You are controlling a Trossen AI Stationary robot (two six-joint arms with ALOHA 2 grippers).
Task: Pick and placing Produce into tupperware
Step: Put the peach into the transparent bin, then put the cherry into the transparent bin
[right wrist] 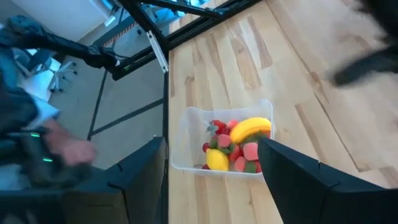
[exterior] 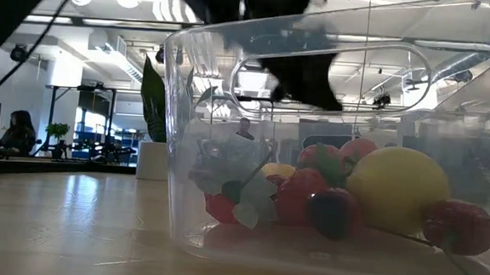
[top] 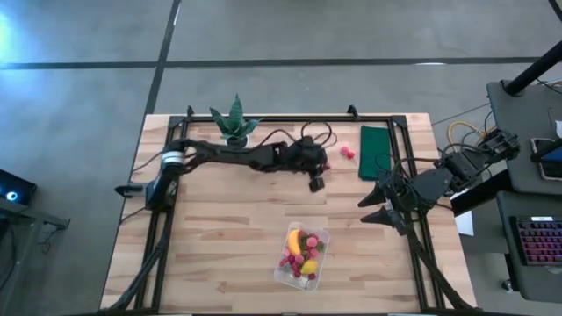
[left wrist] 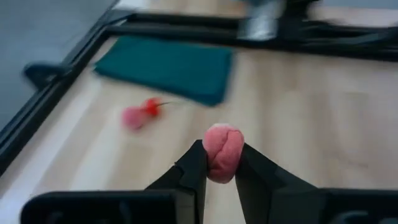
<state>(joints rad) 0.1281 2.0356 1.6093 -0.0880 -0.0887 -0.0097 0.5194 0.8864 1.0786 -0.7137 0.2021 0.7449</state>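
My left gripper [top: 316, 182] hangs above the table's middle, shut on a small pink berry-like piece [left wrist: 222, 149]. Two more pieces, pink and red [top: 347, 152], lie on the wood just beyond it, beside the flat dark green rectangle [top: 376, 154]. The clear tupperware [top: 303, 255] stands near the table's front edge. It holds a yellow banana [right wrist: 250, 129], a lemon-like fruit [exterior: 395, 189] and several red and pink berries. My right gripper [right wrist: 210, 144] waits open at the table's right side, raised, with the tub in sight between its fingers. My left gripper pinches the pink piece by its two sides [left wrist: 211, 163] between its two fingertips [left wrist: 194, 167], at their free ends. The fingers come from the table's left, slanting downward. The piece is lifted clear of the wood, its rounded top standing out beyond the fingertips.
A spiky green plant in a white pot [top: 234, 123] stands at the table's far edge, close to the left arm. A black frame [top: 263, 118] runs round the tabletop. Bare wood [top: 219, 228] lies between the left gripper and the tub.
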